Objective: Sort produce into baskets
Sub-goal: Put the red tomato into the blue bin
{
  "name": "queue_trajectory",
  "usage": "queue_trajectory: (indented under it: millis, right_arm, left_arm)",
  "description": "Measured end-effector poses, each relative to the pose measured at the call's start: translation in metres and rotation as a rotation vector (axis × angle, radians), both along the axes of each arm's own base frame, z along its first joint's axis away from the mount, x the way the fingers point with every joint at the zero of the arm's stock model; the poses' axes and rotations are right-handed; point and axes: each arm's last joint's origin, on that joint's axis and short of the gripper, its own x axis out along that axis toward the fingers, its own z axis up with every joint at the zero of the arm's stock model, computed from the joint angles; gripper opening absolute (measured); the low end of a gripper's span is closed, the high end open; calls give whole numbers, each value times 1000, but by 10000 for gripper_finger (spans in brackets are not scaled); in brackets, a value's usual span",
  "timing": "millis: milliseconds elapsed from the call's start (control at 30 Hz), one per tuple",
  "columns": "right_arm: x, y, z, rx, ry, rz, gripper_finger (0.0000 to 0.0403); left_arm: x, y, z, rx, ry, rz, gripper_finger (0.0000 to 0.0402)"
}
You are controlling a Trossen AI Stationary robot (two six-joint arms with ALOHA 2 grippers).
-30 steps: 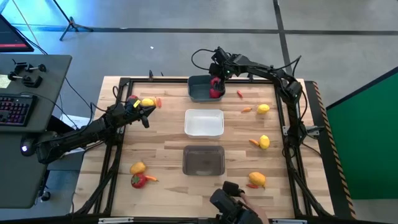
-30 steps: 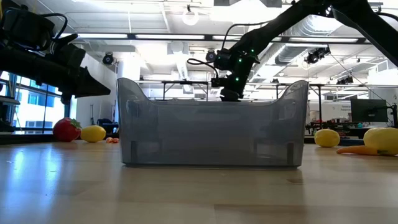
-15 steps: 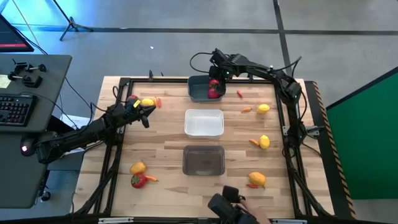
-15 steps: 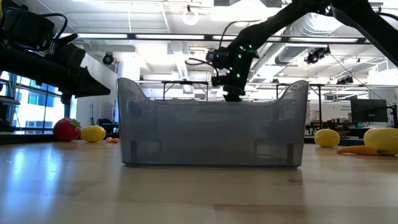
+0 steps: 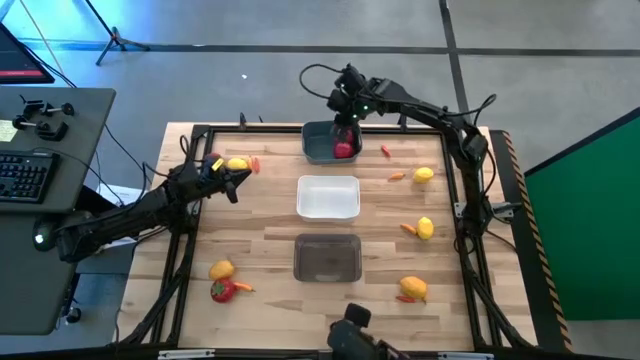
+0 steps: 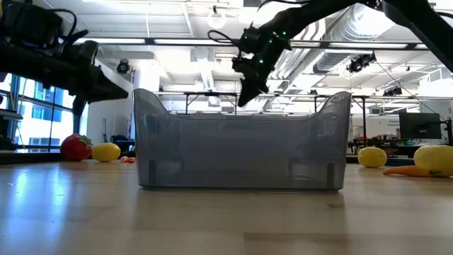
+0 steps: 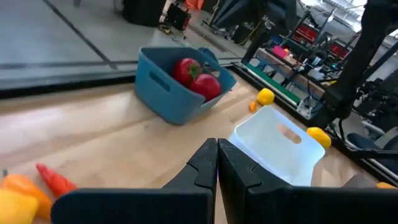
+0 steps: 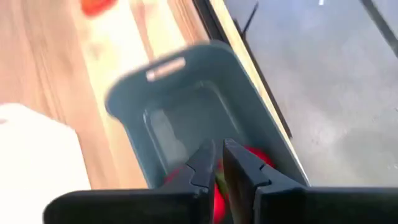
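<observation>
My right gripper [image 5: 345, 108] hangs shut and empty above the dark blue-grey basket [image 5: 318, 146] at the table's far edge. Two red strawberries [image 7: 198, 76] lie in that basket. My left gripper [image 5: 233, 186] is shut, holds nothing, and hovers at the far left. Just beyond it a strawberry [image 5: 213, 160], a lemon [image 5: 237, 163] and a carrot piece [image 5: 255, 165] rest on the table. The white basket [image 5: 328, 197] stands mid-table, and the translucent dark grey basket [image 5: 327, 257] is nearer the front.
Loose on the right lie lemons [image 5: 424, 174], [image 5: 425, 228], [image 5: 413, 288] and carrots [image 5: 397, 177], [image 5: 385, 151], [image 5: 408, 229]. At the near left there are a lemon [image 5: 221, 269], a strawberry [image 5: 222, 291] and a carrot [image 5: 243, 288]. A black frame [image 5: 470, 250] rims the table.
My right gripper has risen out of the blue-grey basket and tipped, moving slightly toward the far edge; the strawberries stay in the basket. My left gripper has lifted a little.
</observation>
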Motion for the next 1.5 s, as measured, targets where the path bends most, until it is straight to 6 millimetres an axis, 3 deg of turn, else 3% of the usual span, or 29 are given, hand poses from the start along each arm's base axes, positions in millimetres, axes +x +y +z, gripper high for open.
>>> queue_trajectory:
  millis: [367,633,733,867,1067,1233,1367,1500]
  right_arm:
    - [40,36,-20,-15,-242,-107,0]
    - [42,66,-27,-6,-439,-164,0]
    - [32,74,-33,6,-478,-160,0]
    - [5,79,-28,17,-517,-112,0]
    - [-51,88,0,-7,-576,0,0]
    - [-91,92,21,-74,-620,-11,0]
    - [-107,93,31,-107,-654,-54,0]
    - [-109,94,32,-104,-648,-76,0]
  left_arm:
    - [7,12,30,-60,77,-7,0]
    - [21,26,57,-106,125,-80,0]
    - [27,32,65,-117,169,-111,0]
    - [34,40,77,-136,260,-112,0]
    - [43,56,100,-261,434,-60,0]
    - [44,67,116,-417,625,-2,0]
    - [42,76,124,-468,775,-29,4]
    - [40,83,128,-465,933,-104,18]
